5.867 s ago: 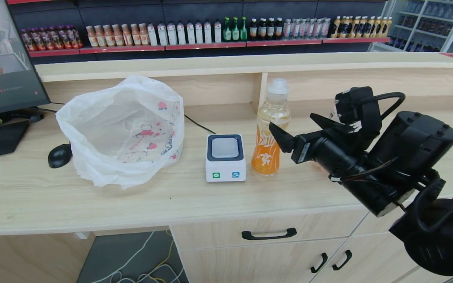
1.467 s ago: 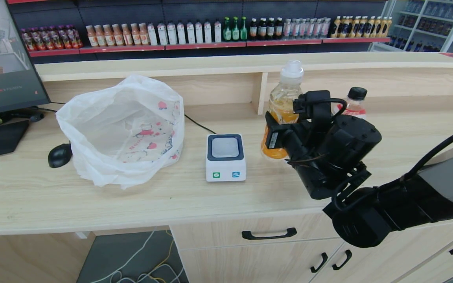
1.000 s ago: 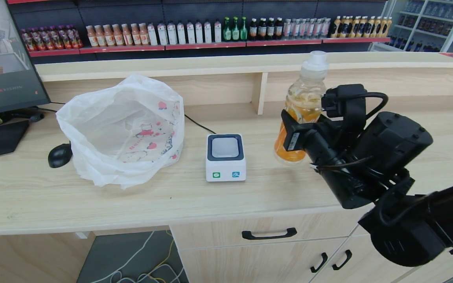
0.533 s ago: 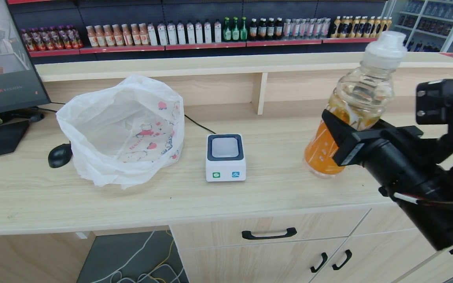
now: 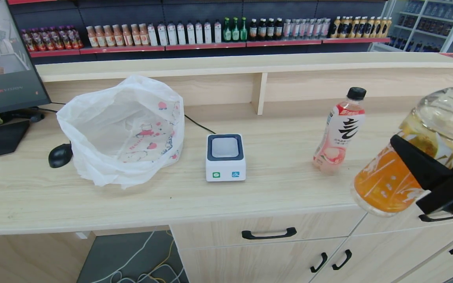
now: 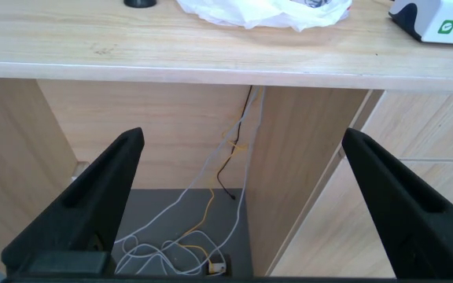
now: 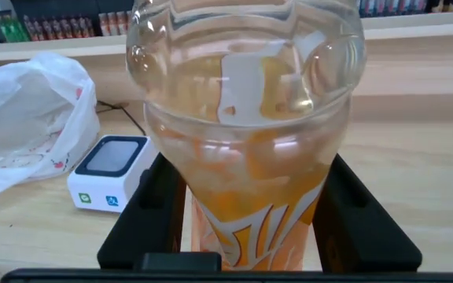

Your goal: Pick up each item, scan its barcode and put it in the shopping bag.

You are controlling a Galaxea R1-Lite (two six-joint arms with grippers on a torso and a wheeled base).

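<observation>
Now the right gripper (image 7: 254, 212) is clamping the orange drink bottle (image 5: 383, 184), holding it tilted in the air well right of the scanner (image 5: 225, 157) — beyond the standing pink bottle (image 5: 338, 131). Left of the scanner, the shopping bag (image 5: 120, 129) is gaping open. The left gripper (image 6: 242, 135) is hanging lower than the scanner — fingers spread apart.

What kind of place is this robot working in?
It looks like a small shop's checkout counter. Shelves of bottled drinks line the back wall, a barcode scanner sits beside an open shopping bag, and the right gripper holds an orange drink bottle.
</observation>
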